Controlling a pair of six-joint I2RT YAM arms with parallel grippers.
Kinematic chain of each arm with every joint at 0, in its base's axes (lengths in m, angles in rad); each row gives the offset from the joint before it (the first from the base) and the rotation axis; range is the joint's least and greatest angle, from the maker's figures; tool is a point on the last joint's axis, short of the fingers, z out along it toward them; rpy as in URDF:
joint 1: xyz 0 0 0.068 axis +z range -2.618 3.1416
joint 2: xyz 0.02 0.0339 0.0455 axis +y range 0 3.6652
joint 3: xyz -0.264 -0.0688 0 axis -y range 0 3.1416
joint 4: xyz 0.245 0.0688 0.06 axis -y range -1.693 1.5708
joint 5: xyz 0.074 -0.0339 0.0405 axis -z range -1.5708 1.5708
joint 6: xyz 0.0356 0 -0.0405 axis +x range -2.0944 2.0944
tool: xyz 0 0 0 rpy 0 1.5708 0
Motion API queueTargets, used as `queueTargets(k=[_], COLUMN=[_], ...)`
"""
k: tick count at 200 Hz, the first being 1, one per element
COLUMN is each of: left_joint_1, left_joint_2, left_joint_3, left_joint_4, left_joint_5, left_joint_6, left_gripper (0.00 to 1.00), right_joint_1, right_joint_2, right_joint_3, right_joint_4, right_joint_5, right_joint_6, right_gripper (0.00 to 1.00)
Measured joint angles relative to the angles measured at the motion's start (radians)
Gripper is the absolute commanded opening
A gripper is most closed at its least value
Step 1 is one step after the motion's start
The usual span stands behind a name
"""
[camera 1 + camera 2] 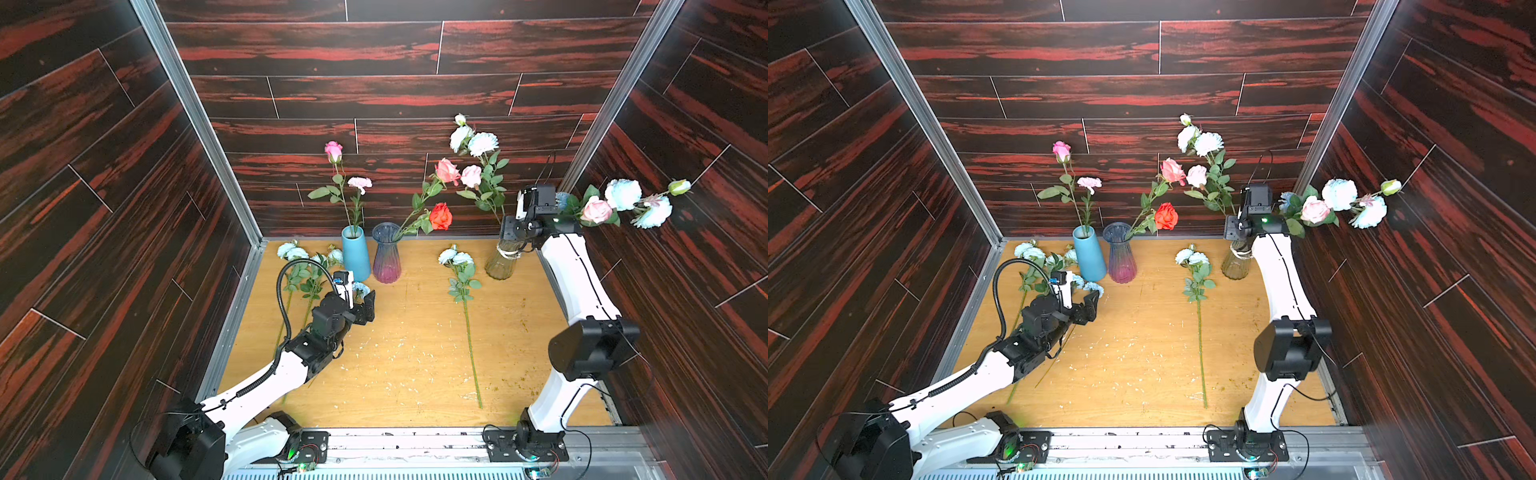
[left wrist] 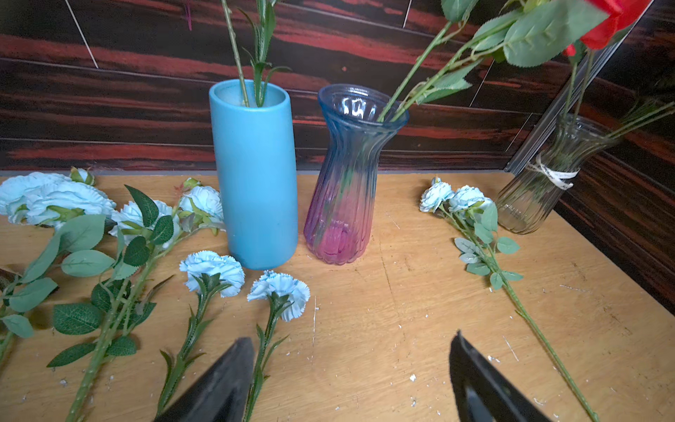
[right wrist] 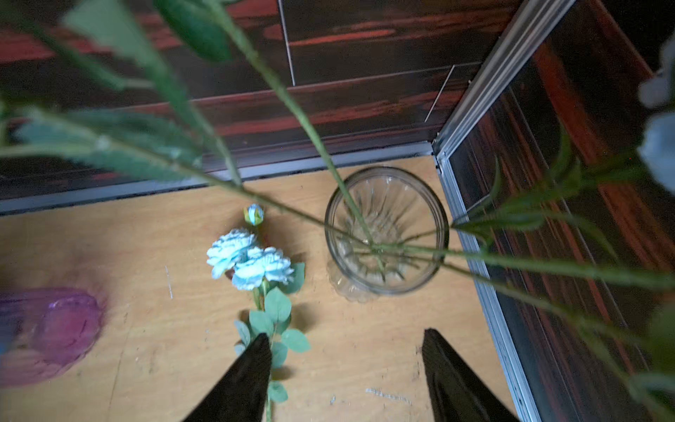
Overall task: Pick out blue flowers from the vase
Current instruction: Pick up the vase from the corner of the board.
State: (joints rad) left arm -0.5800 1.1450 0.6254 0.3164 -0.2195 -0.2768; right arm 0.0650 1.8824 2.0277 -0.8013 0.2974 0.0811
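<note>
Both arms work a tabletop of three vases, and the sorting looks a little past halfway. The left pincer (image 2: 350,336) hangs well above the table (image 1: 415,353) with its jaws spread wide and nothing between them. Two single blue flowers (image 2: 212,268) lie just ahead of one finger, their stems running under it, and two leafy blue sprays (image 2: 62,204) lie further out to that side. Beyond its tips stand the blue vase (image 2: 255,175) and the purple vase (image 2: 339,204), which hold only pink and red blooms. Another blue spray (image 3: 252,259) lies flat just ahead of the right pincer (image 3: 347,333), which is also spread and empty. It is poised above the clear vase (image 3: 385,168), whose mouth sits ahead of it.

What is left seems to be in that clear vase. One blue cluster (image 1: 482,143) rises above the right pincer, and a second (image 1: 623,194) leans out to its far side among pink roses (image 1: 596,210). Their stems cross in the glass, so pulling one free may drag its neighbours.
</note>
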Motion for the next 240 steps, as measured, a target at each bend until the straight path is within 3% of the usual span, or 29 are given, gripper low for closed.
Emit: queueTargets(k=[109, 187, 240], left_joint_1=[0.003, 0.003, 0.003], left_joint_2=[0.065, 0.067, 0.067], left_joint_3=[0.006, 0.007, 0.007], left_joint_4=[-0.001, -0.001, -0.001], left_joint_5=[0.010, 0.009, 0.009], left_joint_6=[0.000, 0.000, 0.000], left_gripper=[0.85, 0.85, 0.85], right_joint_1=[-0.043, -0.043, -0.037], right_joint_2=[0.240, 0.335, 0.393], right_joint_3=[0.161, 0.288, 0.369], right_joint_4=[-0.071, -0.126, -0.172], right_joint_5=[-0.046, -0.010, 0.025], right_joint_6=[-0.053, -0.072, -0.078], right_gripper=[0.63, 0.53, 0.40])
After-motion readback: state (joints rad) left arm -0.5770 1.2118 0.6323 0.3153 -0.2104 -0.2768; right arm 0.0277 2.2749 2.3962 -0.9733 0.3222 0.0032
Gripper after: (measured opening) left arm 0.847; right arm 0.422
